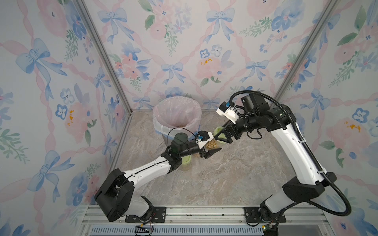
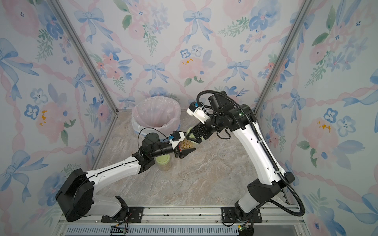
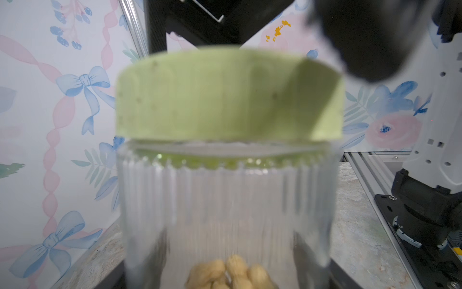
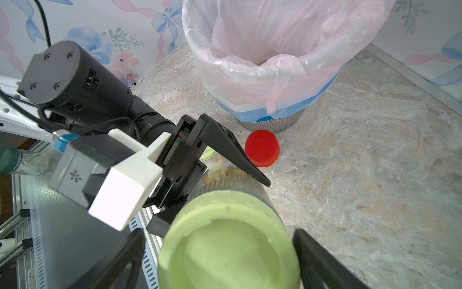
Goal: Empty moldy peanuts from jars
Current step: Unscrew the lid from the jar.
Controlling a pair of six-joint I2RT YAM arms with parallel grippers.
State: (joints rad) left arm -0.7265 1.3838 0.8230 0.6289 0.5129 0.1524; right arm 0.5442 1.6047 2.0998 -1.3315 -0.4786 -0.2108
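Note:
My left gripper (image 1: 214,145) is shut on a clear ribbed jar (image 3: 225,200), which it holds above the table. Moldy peanuts (image 3: 230,272) lie loose in the jar's low end, and a pale green lid (image 4: 228,240) sits on its top. My right gripper (image 4: 220,232) straddles that lid with its jaws open, and a gap shows only between the left finger and the lid. A second green-lidded jar (image 1: 186,161) stands partly hidden under my left forearm. A loose red lid lies by the bin's base.
The grey bin (image 1: 157,120), lined with a pink bag, stands at the back of the table just beyond both grippers, with some peanuts (image 1: 180,126) in it. Patterned walls close off the left, back and right sides. An aluminium rail (image 1: 204,214) runs along the front.

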